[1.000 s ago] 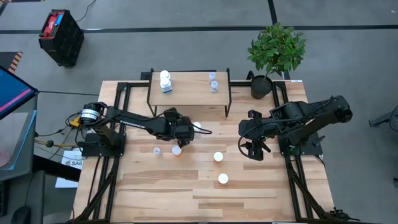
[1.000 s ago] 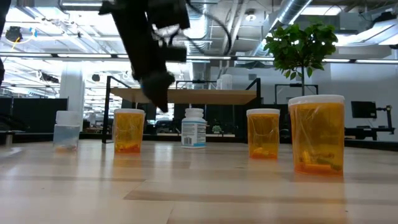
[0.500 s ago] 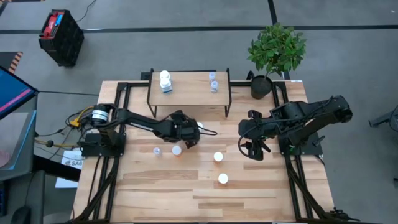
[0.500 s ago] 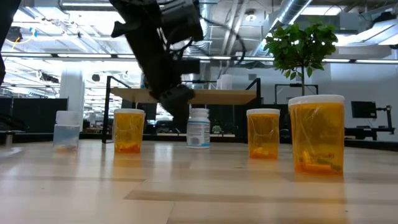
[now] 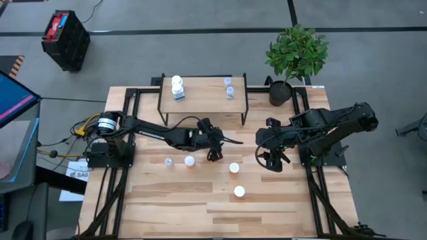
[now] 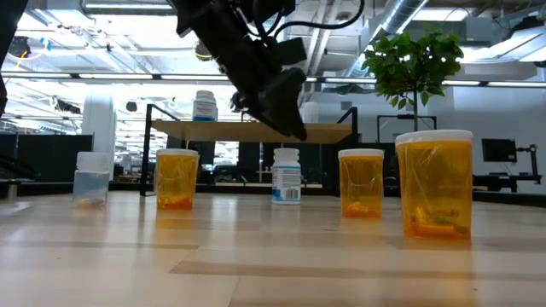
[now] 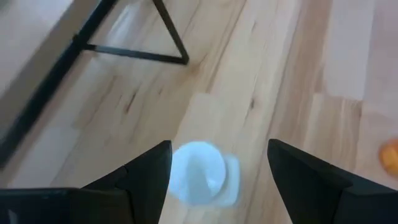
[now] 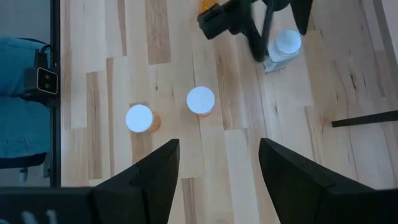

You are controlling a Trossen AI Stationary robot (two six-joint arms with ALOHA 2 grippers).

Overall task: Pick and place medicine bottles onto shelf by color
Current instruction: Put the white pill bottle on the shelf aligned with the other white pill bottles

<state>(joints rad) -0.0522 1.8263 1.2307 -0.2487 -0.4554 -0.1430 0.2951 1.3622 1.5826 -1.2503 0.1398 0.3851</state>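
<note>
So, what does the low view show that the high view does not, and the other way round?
Only the low view shows the orange bodies of the orange bottles and the room behind. Only the high view shows the right end effector, waiting open at the table's right, and the red-and-black crate. Both show the left end effector, open above the white bottle, the shelf and the plant.

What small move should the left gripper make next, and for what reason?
Probably lower straight down. The left gripper is open above the white bottle, which stands upright on the table between its fingers but still below them, so descending should bring it into the jaws before closing.
</note>
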